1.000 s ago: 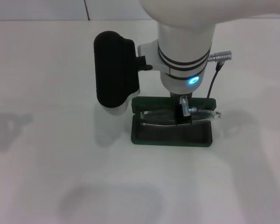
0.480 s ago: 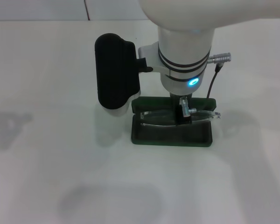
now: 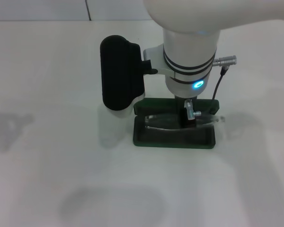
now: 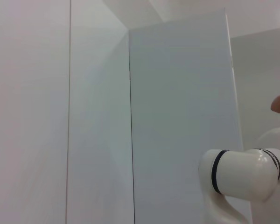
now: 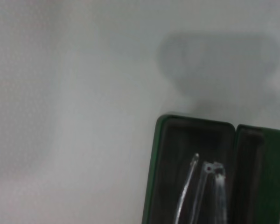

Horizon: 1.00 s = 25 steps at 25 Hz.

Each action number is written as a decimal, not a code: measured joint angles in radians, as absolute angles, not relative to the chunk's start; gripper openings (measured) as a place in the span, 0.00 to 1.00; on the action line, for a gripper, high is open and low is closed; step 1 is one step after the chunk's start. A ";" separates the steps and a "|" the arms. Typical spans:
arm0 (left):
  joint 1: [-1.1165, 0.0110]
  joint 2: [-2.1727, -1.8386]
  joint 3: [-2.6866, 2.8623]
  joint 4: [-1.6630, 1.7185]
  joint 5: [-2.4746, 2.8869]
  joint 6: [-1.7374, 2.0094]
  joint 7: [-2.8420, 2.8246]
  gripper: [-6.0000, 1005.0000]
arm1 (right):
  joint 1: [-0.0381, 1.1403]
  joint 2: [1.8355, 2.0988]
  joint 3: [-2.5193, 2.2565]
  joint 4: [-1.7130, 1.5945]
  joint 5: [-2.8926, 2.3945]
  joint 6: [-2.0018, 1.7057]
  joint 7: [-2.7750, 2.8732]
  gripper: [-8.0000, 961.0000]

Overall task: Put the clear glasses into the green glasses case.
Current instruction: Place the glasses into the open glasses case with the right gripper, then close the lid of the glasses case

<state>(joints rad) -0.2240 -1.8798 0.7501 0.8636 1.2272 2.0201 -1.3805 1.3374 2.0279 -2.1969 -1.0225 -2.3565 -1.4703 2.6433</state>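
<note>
The green glasses case (image 3: 174, 141) lies open on the white table in the head view, its lid (image 3: 154, 105) raised toward the back. My right gripper (image 3: 188, 118) reaches straight down to just above the case and is shut on the middle of the clear glasses (image 3: 163, 122). The glasses are held lengthwise above the case's tray, one end (image 3: 218, 118) poking just past the right rim. The right wrist view shows the open green glasses case (image 5: 151, 177) with its dark lining and the clear glasses (image 5: 200, 186) folded arms above it. My left gripper is out of view.
A black padded block (image 3: 120, 71) sticks out from the right wrist, left of the case. A cable (image 3: 217, 85) hangs from the wrist's right side. White table (image 3: 47, 156) surrounds the case. The left wrist view shows only white wall panels (image 4: 177, 116) and an arm joint (image 4: 242, 172).
The right arm has shifted slightly right and lowered. The clear glasses have sunk slightly but are still above the case tray.
</note>
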 joint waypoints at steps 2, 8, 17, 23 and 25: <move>-0.224 -1.880 0.750 0.863 1.227 2.020 -1.381 0.05 | 1.337 2.028 -2.197 -1.021 -2.356 -1.470 2.644 0.14; -0.224 -1.881 0.750 0.862 1.228 2.020 -1.381 0.05 | 1.336 2.028 -2.197 -1.021 -2.355 -1.470 2.645 0.14; -0.218 -1.881 0.750 0.862 1.229 2.020 -1.381 0.05 | 1.326 2.028 -2.187 -1.056 -2.347 -1.481 2.646 0.14; -0.215 -1.881 0.750 0.862 1.229 2.022 -1.381 0.05 | 1.257 2.028 -2.132 -1.153 -2.366 -1.514 2.655 0.14; -0.215 -1.881 0.750 0.862 1.229 2.023 -1.383 0.05 | 1.207 2.028 -2.062 -1.207 -2.394 -1.538 2.649 0.14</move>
